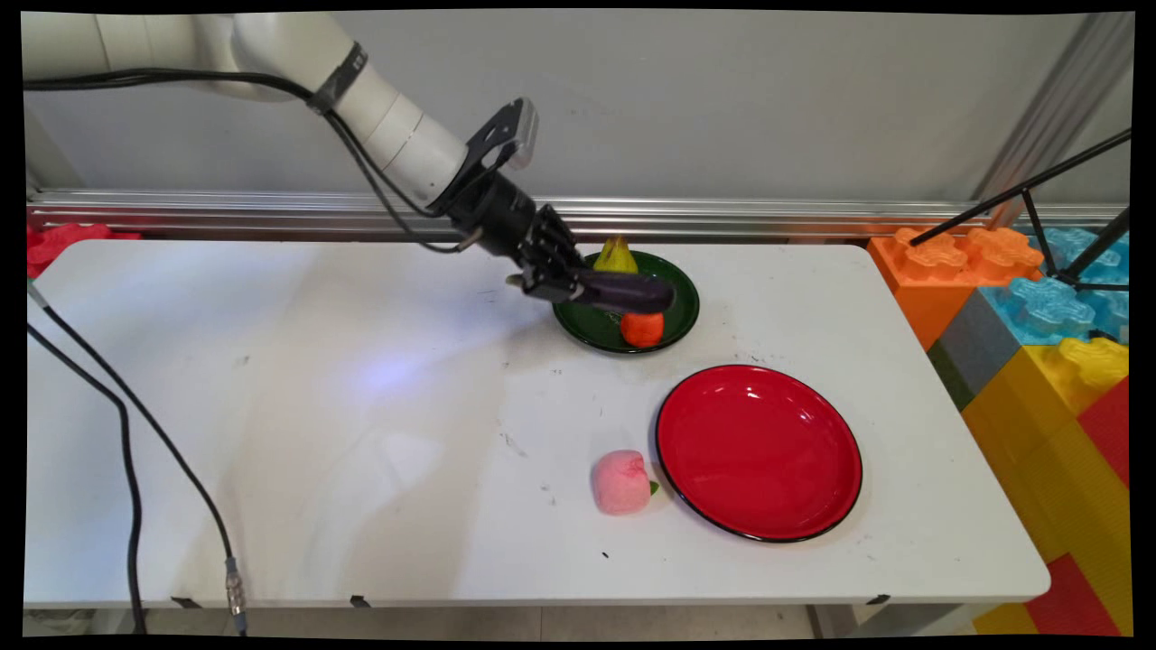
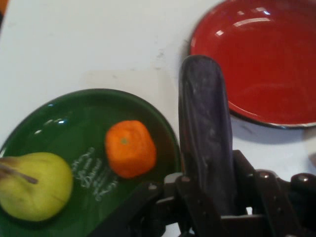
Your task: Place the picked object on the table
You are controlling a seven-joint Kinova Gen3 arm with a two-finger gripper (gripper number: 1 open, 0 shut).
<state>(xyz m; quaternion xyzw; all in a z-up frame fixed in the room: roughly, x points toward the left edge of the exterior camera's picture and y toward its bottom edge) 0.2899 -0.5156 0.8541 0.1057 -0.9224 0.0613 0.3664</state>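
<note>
Your gripper (image 1: 578, 287) hangs over the green plate (image 1: 682, 316) at the table's (image 1: 361, 406) far side, jaws clamped on one end of a dark purple eggplant (image 1: 628, 292), which sticks out level above the plate. In the hand view the eggplant (image 2: 205, 143) runs up from between the fingers (image 2: 269, 197) toward the red plate (image 2: 261, 59). On the green plate you have an orange (image 1: 642, 329) and a yellow pear (image 1: 616, 256), apart from each other. The red plate (image 1: 759, 451) sits nearer the front, with a pink peach (image 1: 620, 483) just beside its left rim.
</note>
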